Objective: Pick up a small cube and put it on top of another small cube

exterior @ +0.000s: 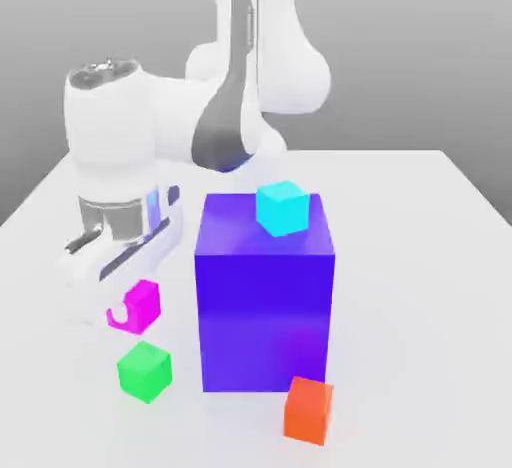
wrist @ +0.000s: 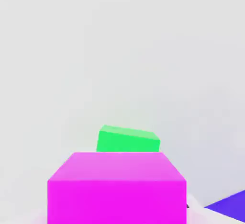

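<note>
The small magenta-pink cube hangs under my white hand at the exterior view's left, low over the table. My gripper is shut on it, and the fingers are mostly hidden by the hand and the cube. In the hand view the magenta cube sits very close, with a green cube just beyond it. That green cube rests on the table in front of the held cube, a short gap away. An orange-red cube lies near the front edge.
A tall blue block stands mid-table, right beside the hand's path, with a cyan cube on top. Its blue corner shows in the hand view. The white table stretches to the exterior view's right.
</note>
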### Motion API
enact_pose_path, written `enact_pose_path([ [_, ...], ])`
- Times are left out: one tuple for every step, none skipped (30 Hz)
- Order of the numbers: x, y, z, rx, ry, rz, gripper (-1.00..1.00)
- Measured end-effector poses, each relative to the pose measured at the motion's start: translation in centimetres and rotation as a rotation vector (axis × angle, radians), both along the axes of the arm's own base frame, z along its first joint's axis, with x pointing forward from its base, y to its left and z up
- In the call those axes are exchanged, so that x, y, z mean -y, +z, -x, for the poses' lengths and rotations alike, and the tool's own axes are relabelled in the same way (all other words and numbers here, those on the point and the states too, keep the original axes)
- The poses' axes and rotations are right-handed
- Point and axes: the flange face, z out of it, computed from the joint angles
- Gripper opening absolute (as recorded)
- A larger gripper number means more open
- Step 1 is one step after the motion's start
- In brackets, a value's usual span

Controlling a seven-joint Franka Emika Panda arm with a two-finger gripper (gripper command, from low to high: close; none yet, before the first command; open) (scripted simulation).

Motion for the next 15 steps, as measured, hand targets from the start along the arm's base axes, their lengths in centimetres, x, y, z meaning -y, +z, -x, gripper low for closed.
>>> enact_pose_path([
  [0.1, -0.3, -0.1, -0.001, -0.002, 0.002, -1.00],
  [0.1, -0.6, -0.1, -0.001, -0.002, 0.003, -1.00],
  [0.2, -1.0, -0.1, -0.002, -0.003, 0.005, -1.00],
  [0.2, -1.4, -0.2, -0.002, -0.003, 0.006, -1.00],
  [0.2, -1.8, -0.2, -0.002, -0.004, 0.006, -1.00],
  [0.2, -2.2, -0.2, -0.001, -0.003, 0.006, -1.00],
  [0.2, -2.6, -0.2, -0.001, -0.002, 0.006, -1.00],
  [0.1, -3.1, -0.2, 0.000, -0.001, 0.005, -1.00],
  [0.1, -3.5, -0.1, 0.001, -0.001, 0.004, -1.00],
  [0.0, -4.0, -0.1, 0.001, 0.000, 0.002, -1.00],
  [-0.1, -4.5, 0.0, 0.002, 0.001, 0.000, -1.00],
  [-0.2, -5.0, 0.0, 0.003, 0.002, -0.003, -1.00],
  [-0.3, -5.5, 0.1, 0.004, 0.003, -0.006, 1.00],
  [-0.3, -5.5, 0.1, 0.004, 0.003, -0.006, 1.00],
  [-0.3, -5.5, 0.1, 0.004, 0.003, -0.006, 1.00],
])
